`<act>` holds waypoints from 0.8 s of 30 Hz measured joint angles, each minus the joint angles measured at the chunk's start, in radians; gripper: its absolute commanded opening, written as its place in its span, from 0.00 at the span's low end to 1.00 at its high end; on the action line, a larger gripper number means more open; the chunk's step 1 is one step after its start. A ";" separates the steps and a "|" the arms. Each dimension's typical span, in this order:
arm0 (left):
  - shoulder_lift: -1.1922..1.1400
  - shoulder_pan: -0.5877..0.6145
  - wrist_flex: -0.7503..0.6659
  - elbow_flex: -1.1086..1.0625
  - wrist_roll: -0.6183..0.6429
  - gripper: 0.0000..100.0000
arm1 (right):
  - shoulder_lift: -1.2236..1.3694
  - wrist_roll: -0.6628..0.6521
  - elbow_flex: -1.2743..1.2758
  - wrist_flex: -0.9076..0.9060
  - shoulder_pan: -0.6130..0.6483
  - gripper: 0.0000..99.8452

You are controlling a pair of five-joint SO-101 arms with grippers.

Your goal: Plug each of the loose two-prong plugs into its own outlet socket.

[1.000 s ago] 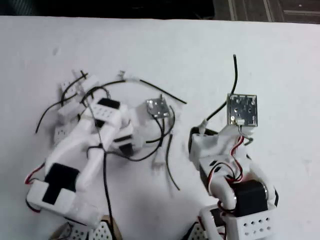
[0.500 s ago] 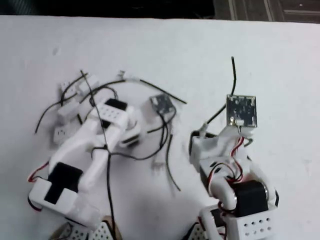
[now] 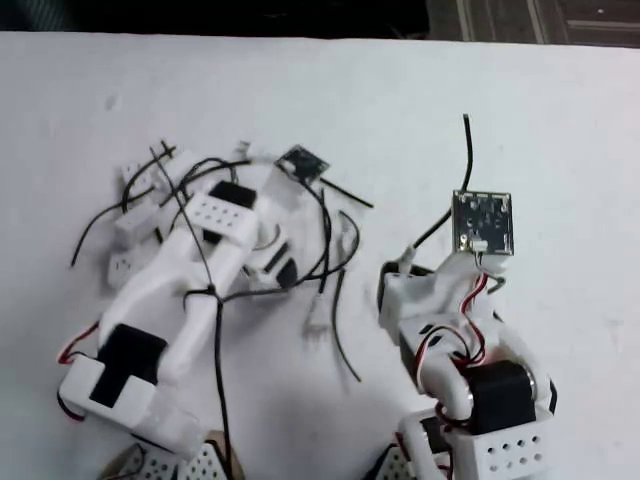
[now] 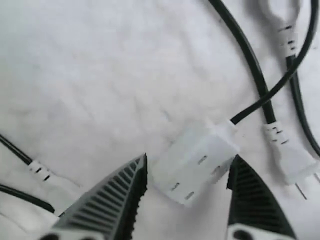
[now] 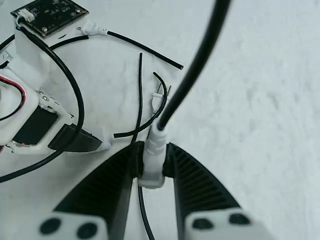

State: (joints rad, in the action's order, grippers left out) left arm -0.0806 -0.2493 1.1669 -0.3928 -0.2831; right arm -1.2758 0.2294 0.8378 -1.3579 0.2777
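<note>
Outlet socket (image 4: 200, 155) flat on bench (image 4: 75, 60), betw. spread jaws of left gripper (image 4: 189, 167), not pinched. Loose plug (image 4: 292, 160) just beside it. Held plug (image 5: 156, 134) clamped tight in right gripper (image 5: 153, 149), cord trailing off.

Over last sec: left arm (image 3: 190, 270) swung fwd and toward mid-bench, into the cord tangle; right arm (image 3: 440, 300) unmoved. Prob. leaves this socket next, as it already has a corded plug in it.

Open bench betw. arms and beyond; far edge well off. Snag risk from black cords (image 3: 325, 230) draped round left arm.
</note>
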 measured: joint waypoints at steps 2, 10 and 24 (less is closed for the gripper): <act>0.000 0.000 0.031 0.020 -0.040 0.27 | 0.000 0.000 0.000 0.000 0.000 0.02; 0.020 0.077 0.087 0.035 -0.132 0.27 | 0.000 -0.063 0.003 0.000 0.000 0.02; 0.494 0.638 0.028 -0.236 -0.207 0.27 | 0.000 -0.063 0.305 0.410 0.345 0.02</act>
State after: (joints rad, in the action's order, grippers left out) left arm 0.4135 0.3890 1.1945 -0.6291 -0.4902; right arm -1.2758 0.1665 1.1431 -0.9482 0.6229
